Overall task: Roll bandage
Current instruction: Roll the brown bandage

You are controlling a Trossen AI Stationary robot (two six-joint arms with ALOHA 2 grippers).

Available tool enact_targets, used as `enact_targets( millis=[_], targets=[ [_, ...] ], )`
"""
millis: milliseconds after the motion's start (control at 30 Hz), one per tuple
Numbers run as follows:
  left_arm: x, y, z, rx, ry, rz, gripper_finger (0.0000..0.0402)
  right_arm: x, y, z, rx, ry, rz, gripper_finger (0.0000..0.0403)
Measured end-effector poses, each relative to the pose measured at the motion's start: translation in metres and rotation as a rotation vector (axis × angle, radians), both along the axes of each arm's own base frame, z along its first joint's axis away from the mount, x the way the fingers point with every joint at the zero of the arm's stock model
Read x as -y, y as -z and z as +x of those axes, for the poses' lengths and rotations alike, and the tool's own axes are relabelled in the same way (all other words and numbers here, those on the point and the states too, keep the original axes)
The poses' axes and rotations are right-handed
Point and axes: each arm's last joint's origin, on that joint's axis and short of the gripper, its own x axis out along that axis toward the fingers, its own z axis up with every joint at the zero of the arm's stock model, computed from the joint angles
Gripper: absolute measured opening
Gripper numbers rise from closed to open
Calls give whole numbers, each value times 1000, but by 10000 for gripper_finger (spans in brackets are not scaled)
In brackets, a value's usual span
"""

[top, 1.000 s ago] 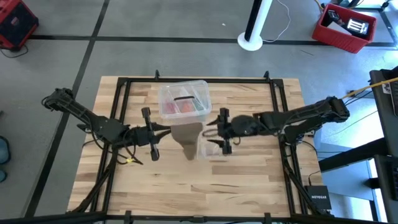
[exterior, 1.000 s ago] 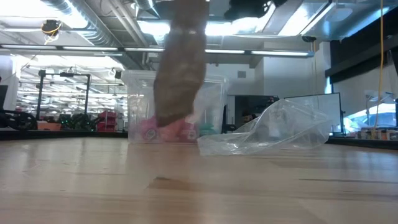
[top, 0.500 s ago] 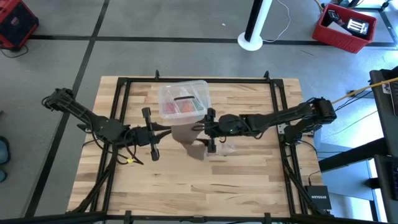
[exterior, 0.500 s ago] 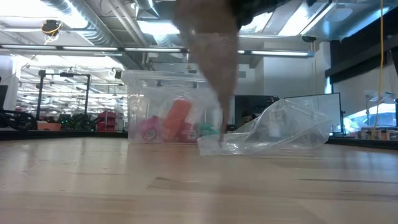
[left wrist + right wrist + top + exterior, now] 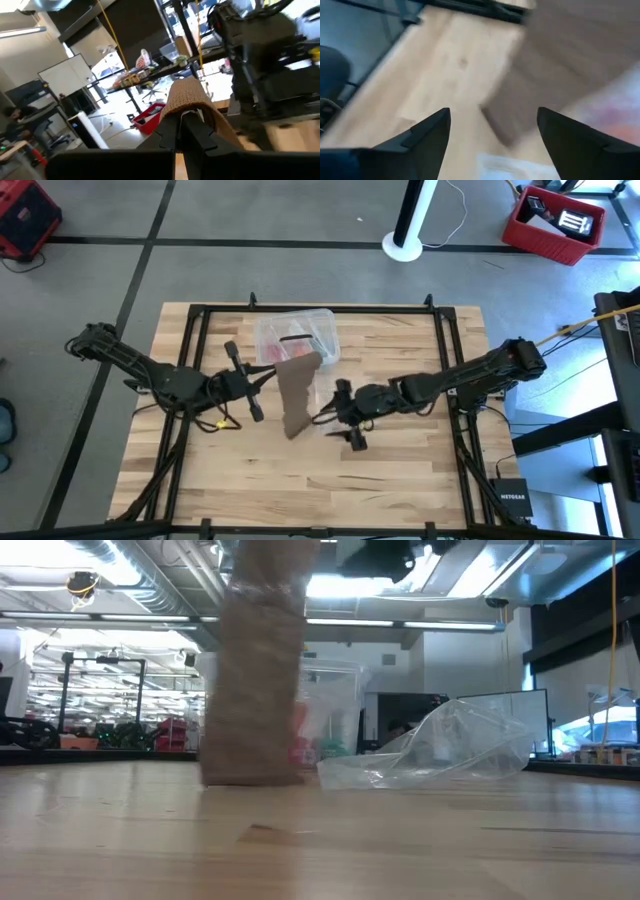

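The brown-tan bandage [image 5: 298, 393] hangs in a wide strip from my left gripper [image 5: 272, 376], which is shut on its upper end left of the table's middle. In the low view the strip [image 5: 256, 670] reaches down to the table top. My right gripper [image 5: 325, 417] is open just right of the strip's lower end. In the right wrist view, the strip [image 5: 560, 70] shows ahead of its spread fingers [image 5: 422, 137] without touching them. My left gripper pinches the bandage's upper end [image 5: 186, 98] between its two shut fingers [image 5: 172, 131]. The cloth is folded over the fingertips and falls down both sides. The fingers come from the table's left, slanting up. The strip hangs slack below them, its lower end [image 5: 250, 776] at the table.
A clear plastic box [image 5: 296, 338] with red contents stands just behind the bandage at the table's far middle. A crinkled clear plastic bag [image 5: 440, 752] lies right of the strip, under my right arm. Black frame rails [image 5: 195, 330] run along the table's edges.
My right gripper has gone left toward the bandage, then back toward the table's near edge. My left gripper has turned, its fingertips swinging toward the far edge. The bandage swung and twisted narrow half a second ago; it now hangs broad, its lower end at the table.
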Motion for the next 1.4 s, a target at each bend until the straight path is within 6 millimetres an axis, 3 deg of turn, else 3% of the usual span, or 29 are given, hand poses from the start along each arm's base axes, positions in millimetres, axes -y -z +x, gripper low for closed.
enact_targets(
  millis=[200,467,767,1000,1233,1400],
  targets=[
    [0,-4,0,41,8,-19,0,15,-30,-22,2,56,-93,301],
    [9,-12,-3,110,142,0,0,38,-27,-16,12,29,-24,301],
    [16,-10,-7,65,100,63,0,57,13,-15,142,67,143,301],
    [16,-12,-7,71,96,80,0,55,38,-22,317,71,319,301],
    [16,-12,-7,79,96,74,0,54,62,-7,345,54,339,301],
    [15,-15,-8,99,92,70,0,39,68,0,418,-69,370,301]
  ],
)
